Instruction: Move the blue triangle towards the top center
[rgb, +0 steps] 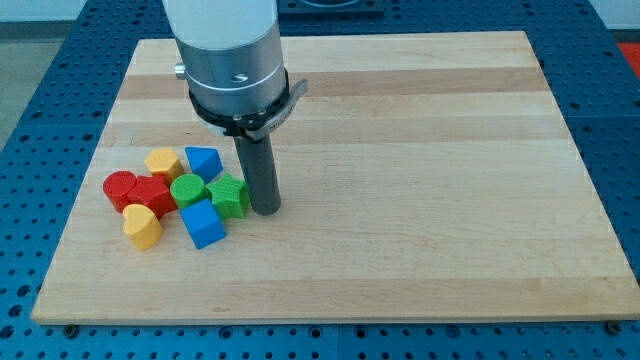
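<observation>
The blue triangle (203, 161) lies at the top right of a cluster of blocks on the left of the wooden board (420, 150). My tip (265, 209) rests on the board just right of the green star-shaped block (230, 194), close to or touching it, and below right of the blue triangle. The rod rises from the tip to the silver arm end (235, 60).
The cluster also holds a yellow hexagon block (162, 163), a red round block (120, 188), a red block (153, 193), a green round block (187, 189), a yellow heart-shaped block (142, 226) and a blue cube (203, 224).
</observation>
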